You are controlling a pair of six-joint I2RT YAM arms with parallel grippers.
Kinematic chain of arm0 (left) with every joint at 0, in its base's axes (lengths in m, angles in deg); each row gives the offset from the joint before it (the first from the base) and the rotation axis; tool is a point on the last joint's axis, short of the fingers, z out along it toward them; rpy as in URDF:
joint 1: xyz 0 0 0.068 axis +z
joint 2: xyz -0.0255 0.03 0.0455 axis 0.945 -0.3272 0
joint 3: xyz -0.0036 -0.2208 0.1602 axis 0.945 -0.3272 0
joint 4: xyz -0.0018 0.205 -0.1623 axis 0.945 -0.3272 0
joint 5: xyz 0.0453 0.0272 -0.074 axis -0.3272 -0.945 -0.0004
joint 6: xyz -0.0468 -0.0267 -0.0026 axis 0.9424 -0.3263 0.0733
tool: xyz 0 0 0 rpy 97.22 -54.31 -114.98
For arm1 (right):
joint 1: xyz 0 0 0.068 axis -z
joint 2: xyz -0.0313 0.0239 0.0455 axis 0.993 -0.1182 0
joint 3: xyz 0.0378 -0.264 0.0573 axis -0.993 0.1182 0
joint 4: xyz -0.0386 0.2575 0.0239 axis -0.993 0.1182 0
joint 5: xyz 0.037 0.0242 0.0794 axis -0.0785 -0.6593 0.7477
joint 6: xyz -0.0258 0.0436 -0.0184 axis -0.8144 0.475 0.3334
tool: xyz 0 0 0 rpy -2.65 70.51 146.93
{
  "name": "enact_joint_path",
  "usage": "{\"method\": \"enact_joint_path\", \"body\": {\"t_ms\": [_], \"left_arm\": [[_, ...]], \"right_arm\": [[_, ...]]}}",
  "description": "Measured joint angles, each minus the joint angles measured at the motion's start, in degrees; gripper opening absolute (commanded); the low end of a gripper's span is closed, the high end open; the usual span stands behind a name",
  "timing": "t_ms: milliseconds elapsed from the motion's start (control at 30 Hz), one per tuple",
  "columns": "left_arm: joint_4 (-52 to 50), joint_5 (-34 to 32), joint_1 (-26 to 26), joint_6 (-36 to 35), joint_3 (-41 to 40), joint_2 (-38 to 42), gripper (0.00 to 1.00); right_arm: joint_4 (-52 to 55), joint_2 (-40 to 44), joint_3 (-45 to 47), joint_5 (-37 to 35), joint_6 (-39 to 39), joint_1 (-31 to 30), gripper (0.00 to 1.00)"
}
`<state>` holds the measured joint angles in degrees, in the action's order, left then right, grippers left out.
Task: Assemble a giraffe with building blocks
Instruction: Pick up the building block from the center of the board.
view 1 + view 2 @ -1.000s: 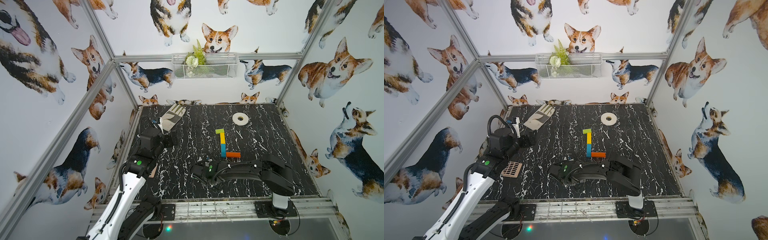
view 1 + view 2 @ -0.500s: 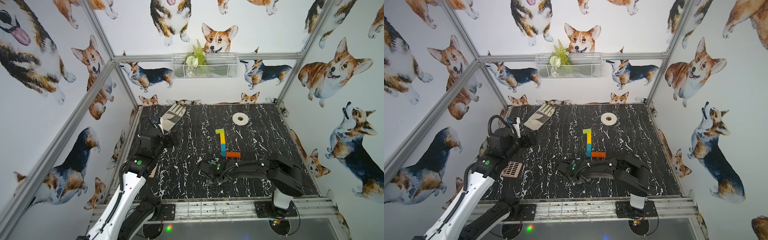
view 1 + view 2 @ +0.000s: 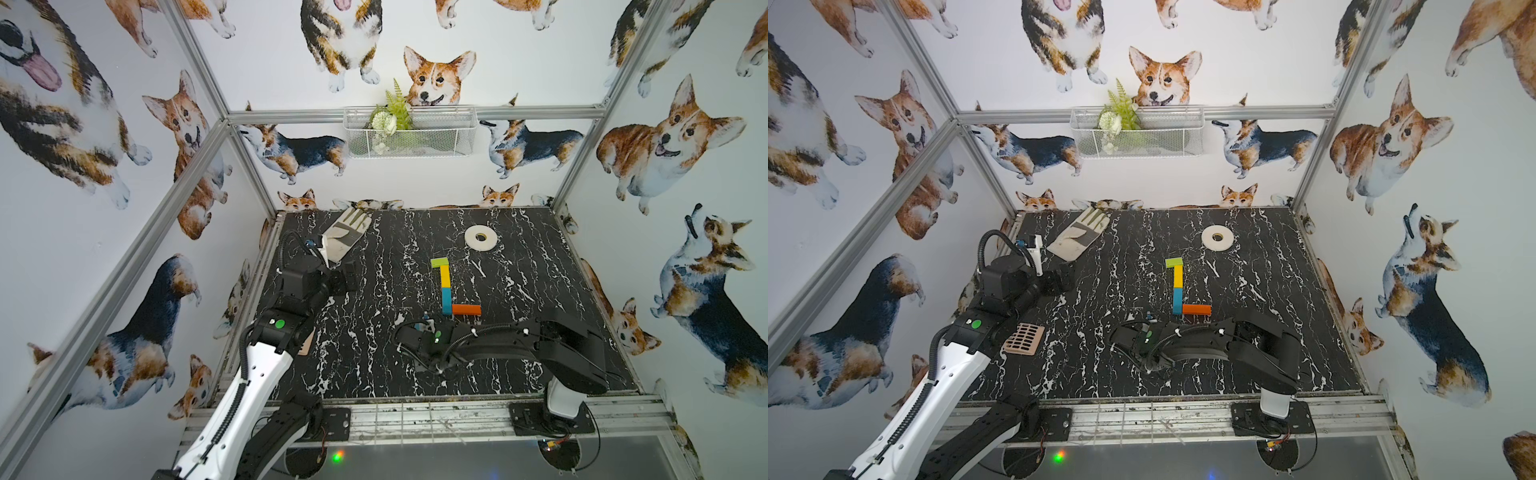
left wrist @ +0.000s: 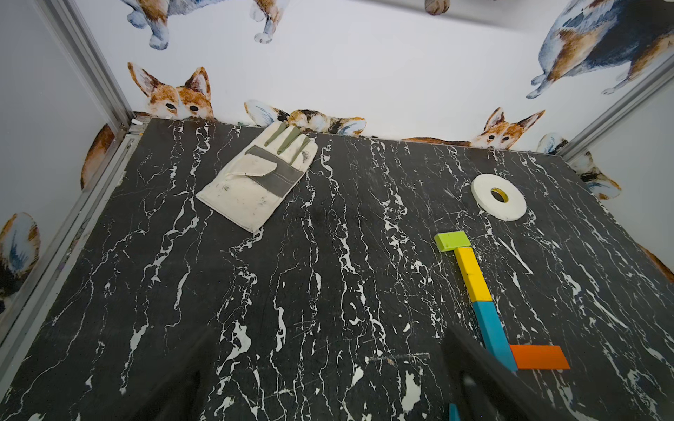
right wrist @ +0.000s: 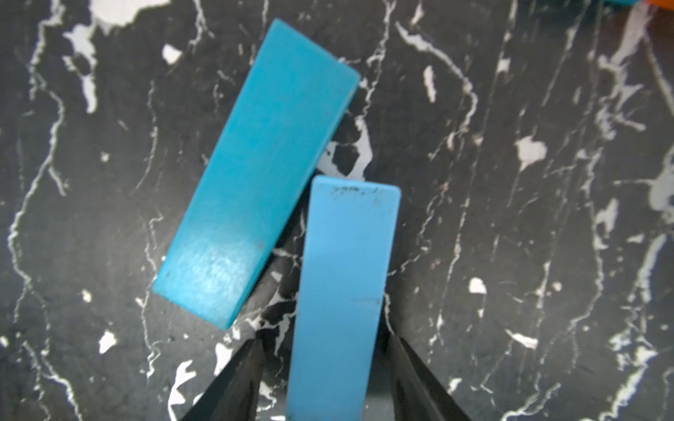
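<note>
A row of building blocks lies flat mid-table in both top views: green (image 3: 439,262), yellow (image 3: 445,276), blue (image 3: 446,300), with an orange block (image 3: 466,309) at right angles at its near end. This partial giraffe also shows in the left wrist view, green block (image 4: 451,240) farthest. In the right wrist view two more blue blocks show. One (image 5: 259,164) lies slanted on the table. The other (image 5: 346,273) sits between the fingers of my right gripper (image 5: 324,339), with a gap at each side. My left gripper (image 4: 328,393) is wide open over bare table at the left.
A white glove (image 3: 345,232) lies at the back left and a white tape roll (image 3: 481,238) at the back right. A tan grid piece (image 3: 1023,338) sits by the left arm. A wire basket (image 3: 409,133) hangs on the back wall. Frame rails edge the table.
The right arm's elbow has swung toward the right and its wrist has edged slightly toward the block row. The left arm has not moved.
</note>
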<state>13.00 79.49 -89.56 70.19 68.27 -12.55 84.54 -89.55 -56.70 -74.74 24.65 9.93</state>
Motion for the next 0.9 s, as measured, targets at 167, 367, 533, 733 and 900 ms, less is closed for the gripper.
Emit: {"method": "enact_joint_path", "body": {"t_ms": [167, 367, 533, 733, 900], "left_arm": [[0.0, 0.1, 0.0, 0.0, 0.0, 0.0, 1.00], [0.0, 0.3, 0.0, 0.0, 0.0, 0.0, 1.00], [0.0, 0.4, 0.0, 0.0, 0.0, 0.0, 1.00], [0.0, 0.6, 0.0, 0.0, 0.0, 0.0, 1.00], [0.0, 1.5, 0.0, 0.0, 0.0, 0.0, 1.00]], "right_arm": [[-0.5, 0.2, 0.8, -0.2, 0.4, -0.6, 0.52], [-1.8, 1.2, 2.4, -0.8, 1.4, -0.9, 0.33], [-3.4, 2.8, 4.3, -1.5, 1.9, -0.9, 0.17], [3.5, 9.8, 5.0, -1.8, 1.8, -0.9, 0.15], [13.4, 25.5, 7.0, -4.0, 0.5, 1.9, 0.16]]}}
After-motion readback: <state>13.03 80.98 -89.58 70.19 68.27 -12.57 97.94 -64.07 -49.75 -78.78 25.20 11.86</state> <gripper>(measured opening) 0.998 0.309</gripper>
